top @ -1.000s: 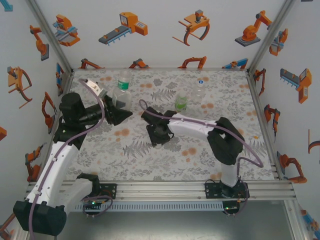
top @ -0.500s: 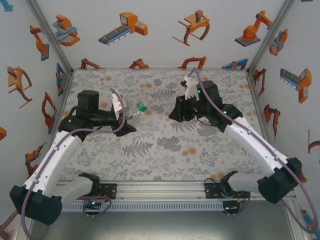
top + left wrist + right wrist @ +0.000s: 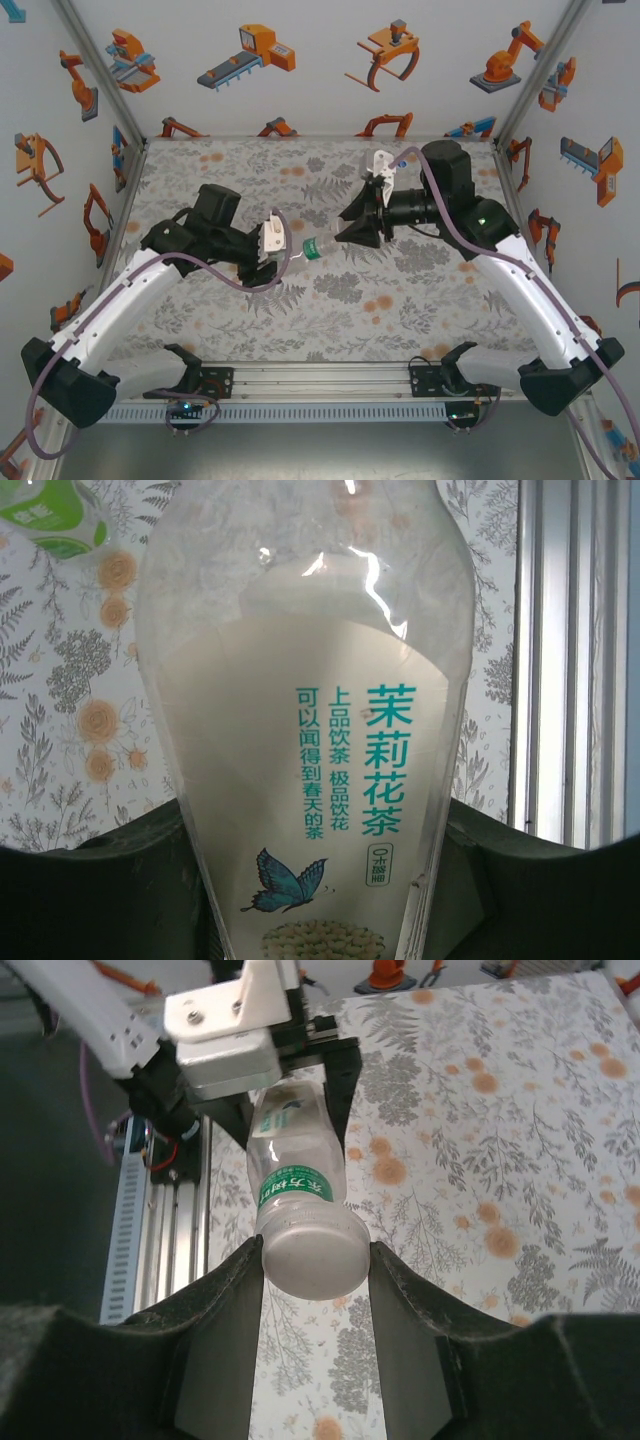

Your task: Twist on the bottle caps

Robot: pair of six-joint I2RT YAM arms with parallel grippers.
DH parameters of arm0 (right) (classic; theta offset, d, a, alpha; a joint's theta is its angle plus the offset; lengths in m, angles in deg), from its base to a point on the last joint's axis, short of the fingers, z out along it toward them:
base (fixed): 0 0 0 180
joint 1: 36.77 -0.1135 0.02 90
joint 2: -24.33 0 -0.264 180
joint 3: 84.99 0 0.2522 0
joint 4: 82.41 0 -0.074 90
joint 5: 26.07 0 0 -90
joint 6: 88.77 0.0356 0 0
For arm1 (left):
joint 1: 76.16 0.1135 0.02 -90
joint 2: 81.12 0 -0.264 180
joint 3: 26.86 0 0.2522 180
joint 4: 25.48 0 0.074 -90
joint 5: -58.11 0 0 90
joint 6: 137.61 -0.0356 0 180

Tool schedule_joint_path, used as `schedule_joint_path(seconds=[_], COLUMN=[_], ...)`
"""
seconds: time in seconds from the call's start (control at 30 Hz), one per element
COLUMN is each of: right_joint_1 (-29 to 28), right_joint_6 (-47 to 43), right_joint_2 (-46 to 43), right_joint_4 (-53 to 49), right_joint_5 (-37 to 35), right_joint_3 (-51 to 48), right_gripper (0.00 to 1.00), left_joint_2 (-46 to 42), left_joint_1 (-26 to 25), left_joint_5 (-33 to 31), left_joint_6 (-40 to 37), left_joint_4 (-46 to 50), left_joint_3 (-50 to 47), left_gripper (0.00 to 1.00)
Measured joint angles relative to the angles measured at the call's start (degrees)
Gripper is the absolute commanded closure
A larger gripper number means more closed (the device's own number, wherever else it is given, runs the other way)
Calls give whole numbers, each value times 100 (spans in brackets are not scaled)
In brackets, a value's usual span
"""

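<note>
While the left fingers [image 3: 90,900] are clamping the clear plastic bottle with a white-and-green label [image 3: 290,1155] sideways above the floral counter [image 3: 400,320], the right fingers [image 3: 410,1345] are pinching its round white cap [image 3: 312,1255]; any tilt is probably risking cross-threading, or the bottle twisting loose.
</note>
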Motion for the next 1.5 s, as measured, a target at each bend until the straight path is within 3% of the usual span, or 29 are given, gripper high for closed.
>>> schedule_joint_path(seconds=[0.2,0.53,0.97,1.5], right_joint_1=[0,-24,-146,-496], right_joint_6=[-970,-1370,-1860,-2726], right_joint_2=[63,63,-57,94], right_joint_4=[-632,-743,-798,-1709], right_joint_5=[380,393,-50,-511], right_joint_3=[28,-37,-105,326], right_gripper=[92,98,100,100], left_joint_2=[85,151,470,894], left_joint_1=[-160,-243,-240,-236], left_joint_5=[-94,-81,85,603], left_joint_6=[-42,-11,166,107], left_joint_4=[22,-37,254,1082], left_joint_3=[240,269,542,898], left_gripper=[97,99,100,100])
